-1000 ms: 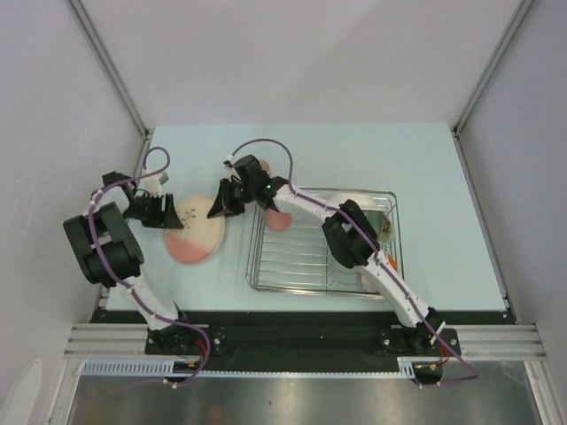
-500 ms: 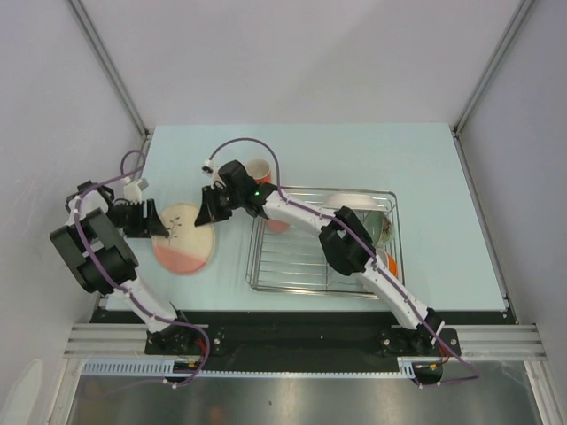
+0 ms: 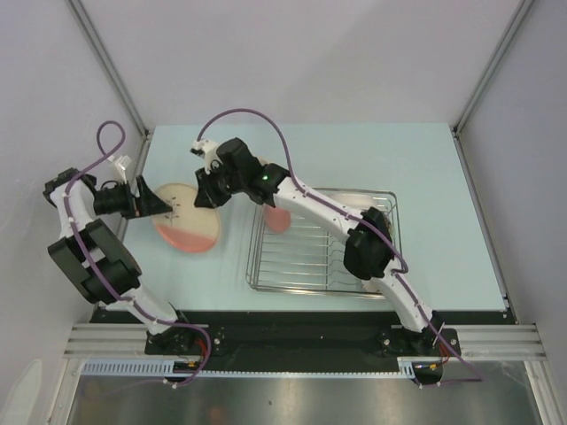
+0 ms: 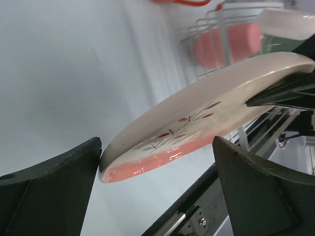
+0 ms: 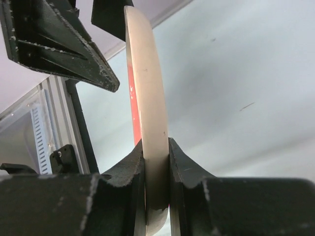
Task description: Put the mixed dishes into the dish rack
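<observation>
- The right gripper (image 5: pixel 156 147) is clamping the rim of the plate (image 3: pixel 188 223) between closed fingers.
- The plate, cream on top with a leaf motif and pink beneath, is hanging tilted over the table (image 3: pixel 425 168), just left of the rack (image 3: pixel 301 261).
- The left gripper (image 4: pixel 157 146) is standing open around the plate's opposite edge; one finger (image 4: pixel 54 187) is at the rim, the other well apart.
- A pink cup (image 3: pixel 279 220) is lying inside the rack.
</observation>
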You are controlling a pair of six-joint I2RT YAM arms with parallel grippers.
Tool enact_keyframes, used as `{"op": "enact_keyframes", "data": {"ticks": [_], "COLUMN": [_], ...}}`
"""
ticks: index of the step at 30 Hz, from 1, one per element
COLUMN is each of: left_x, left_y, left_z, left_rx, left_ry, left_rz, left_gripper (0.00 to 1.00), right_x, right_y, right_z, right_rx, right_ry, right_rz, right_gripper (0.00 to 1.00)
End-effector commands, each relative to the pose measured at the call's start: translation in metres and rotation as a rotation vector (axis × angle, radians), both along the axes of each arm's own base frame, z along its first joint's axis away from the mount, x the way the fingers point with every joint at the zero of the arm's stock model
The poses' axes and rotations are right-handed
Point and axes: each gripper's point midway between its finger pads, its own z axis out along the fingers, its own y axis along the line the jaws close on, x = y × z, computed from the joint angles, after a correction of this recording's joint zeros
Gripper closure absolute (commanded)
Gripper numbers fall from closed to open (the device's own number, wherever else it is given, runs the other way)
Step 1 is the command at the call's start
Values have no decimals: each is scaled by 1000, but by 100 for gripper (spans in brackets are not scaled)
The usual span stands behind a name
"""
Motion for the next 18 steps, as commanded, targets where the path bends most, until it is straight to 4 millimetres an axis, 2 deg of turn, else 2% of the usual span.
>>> {"op": "enact_keyframes", "data": {"ticks": [1, 7, 9, 10, 12, 14, 15, 16, 17, 18], "left_x": [-16, -18, -18, -18, -16, -15, -14, -13, -13, -13], "left_y": [-40, -47, -48, -47, -46, -47, -46, -46, -46, -45], "left_z": [85, 106, 116, 118, 122, 123, 122, 119, 116, 112], "left_rx": [-191, -259, -305, -319, -347, -386, -394, -405, -407, -409], "left_ry": [-174, -260, -305, -317, -326, -329, -327, -318, -313, -305], "left_rz": [-23, -10, -1, 7, 17, 25, 27, 31, 30, 32], "left_gripper": [0, 0, 0, 0, 0, 0, 0, 0, 0, 0], "right_x": [-7, 9, 26, 28, 48, 51, 59, 60, 51, 49], "right_y": [-23, -61, -80, -94, -122, -150, -167, -177, -192, -202], "right_z": [137, 153, 148, 164, 177, 192, 195, 197, 216, 218], "right_rx": [199, 153, 121, 138, 142, 136, 123, 106, 126, 101], "right_ry": [-235, -265, -272, -292, -324, -369, -378, -398, -419, -441], "right_rz": [9, -54, -96, -115, -179, -218, -247, -251, -262, -265], "right_gripper": [100, 100, 100, 100, 100, 100, 100, 100, 100, 100]}}
